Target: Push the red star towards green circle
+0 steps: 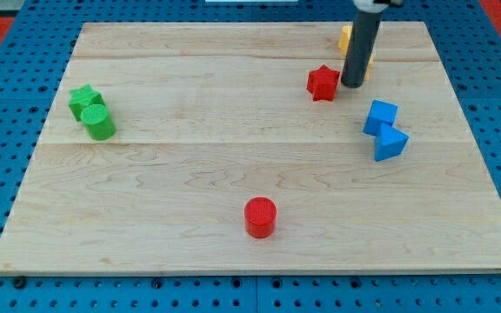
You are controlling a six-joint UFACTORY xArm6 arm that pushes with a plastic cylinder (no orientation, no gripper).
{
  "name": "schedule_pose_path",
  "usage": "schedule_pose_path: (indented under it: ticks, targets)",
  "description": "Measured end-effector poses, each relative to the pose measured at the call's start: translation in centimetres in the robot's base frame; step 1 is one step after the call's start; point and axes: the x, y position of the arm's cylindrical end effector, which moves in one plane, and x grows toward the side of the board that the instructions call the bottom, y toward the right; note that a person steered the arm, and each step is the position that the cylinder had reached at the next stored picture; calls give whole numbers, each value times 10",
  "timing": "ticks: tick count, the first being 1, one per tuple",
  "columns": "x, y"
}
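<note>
The red star (323, 83) lies on the wooden board at the view's upper right. My tip (351, 85) stands just to the star's right, close to it or touching its edge. The green circle (99, 122) sits at the view's far left, touching a green star (83, 99) just above it. The red star and the green circle are far apart across the board.
A yellow block (346, 39) is partly hidden behind the rod at the top right. A blue cube (380, 116) and a blue triangle (390, 143) sit at the right. A red circle (260, 216) sits at bottom centre. The board's edge (259, 275) meets a blue pegboard.
</note>
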Motion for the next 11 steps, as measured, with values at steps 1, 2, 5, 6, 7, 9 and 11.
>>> schedule_pose_path:
  ticks: [1,2,5,6,7,9,11]
  targets:
    - [13,-77]
    - [66,-81]
    - [111,-136]
    - [147,-139]
    - [154,-95]
    - [195,-51]
    - [169,-201]
